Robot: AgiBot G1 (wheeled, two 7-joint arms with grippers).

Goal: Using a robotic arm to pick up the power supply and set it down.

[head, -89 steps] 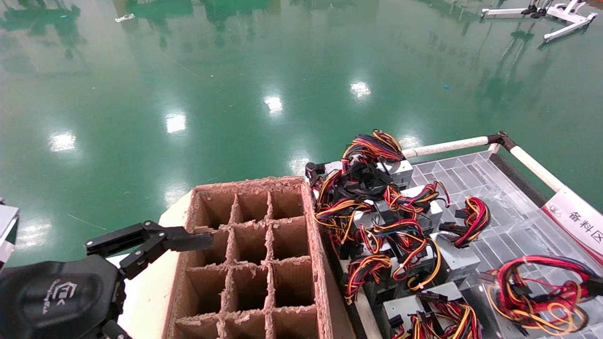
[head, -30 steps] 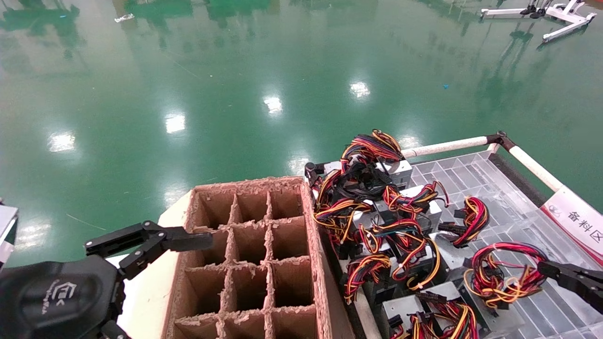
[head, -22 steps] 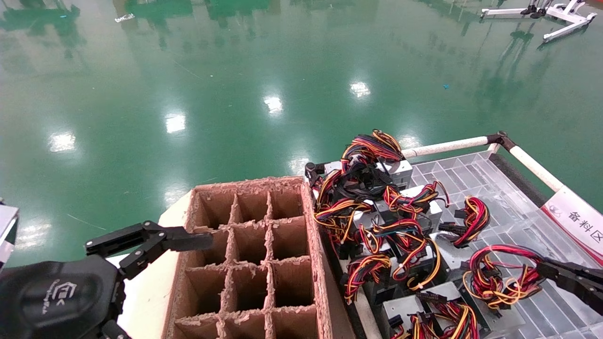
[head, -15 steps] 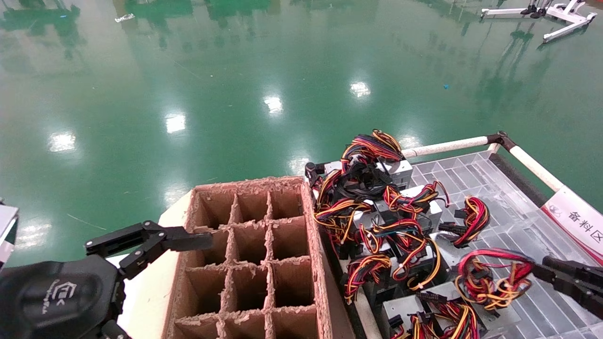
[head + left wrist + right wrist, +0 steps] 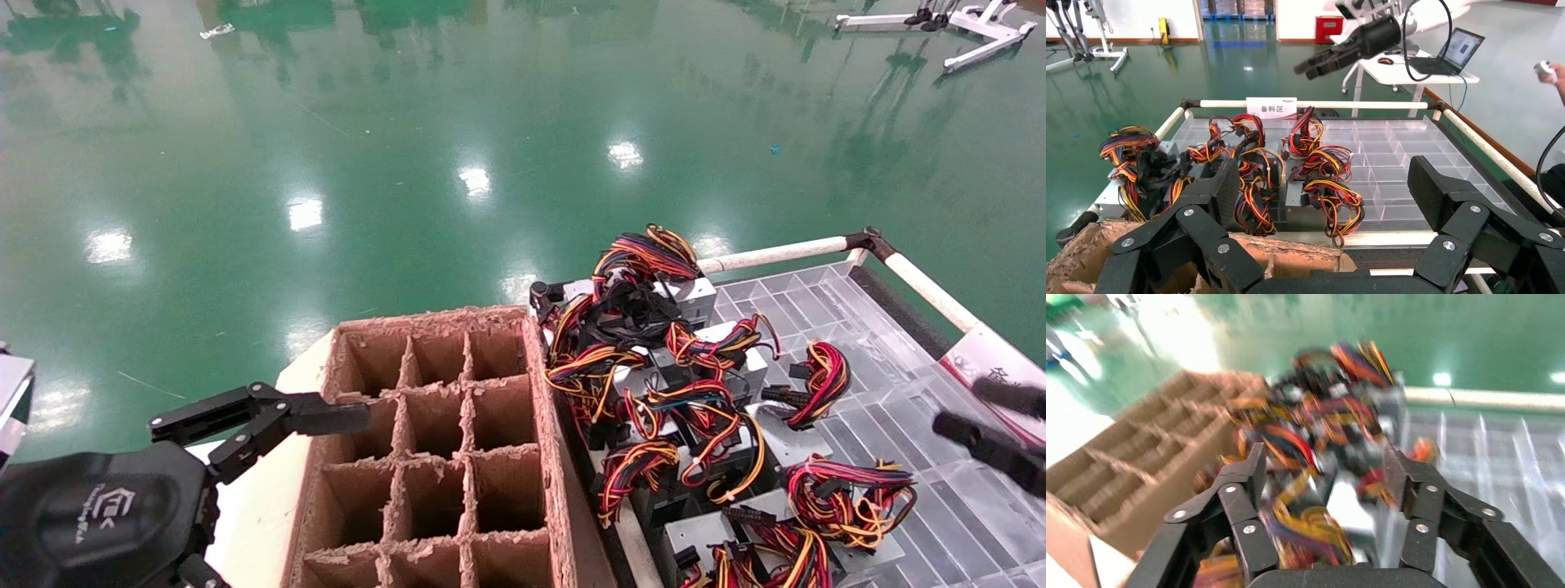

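The power supply (image 5: pixel 850 500), a silver box under a looped red, yellow and black wire bundle, lies in the clear tray (image 5: pixel 899 392) near its front, beside several others alike. My right gripper (image 5: pixel 993 416) hangs open just to the right of it and above, holding nothing. The right wrist view is blurred; there the right gripper (image 5: pixel 1327 478) stands open over a wire bundle (image 5: pixel 1309 533). My left gripper (image 5: pixel 310 420) is parked open at the lower left, beside the cardboard box (image 5: pixel 458 457), and the left gripper (image 5: pixel 1327 196) is empty in its own view.
The cardboard box has a grid of empty cells. Several more power supplies (image 5: pixel 654 359) crowd the tray's left side. A white rail (image 5: pixel 776 253) edges the tray, and a labelled sign (image 5: pixel 993 367) sits at its right. Green floor lies beyond.
The right gripper carried the wire bundle left and toward me, then let go and drew back up to the right. The supply now rests in the tray. The left arm stayed still.
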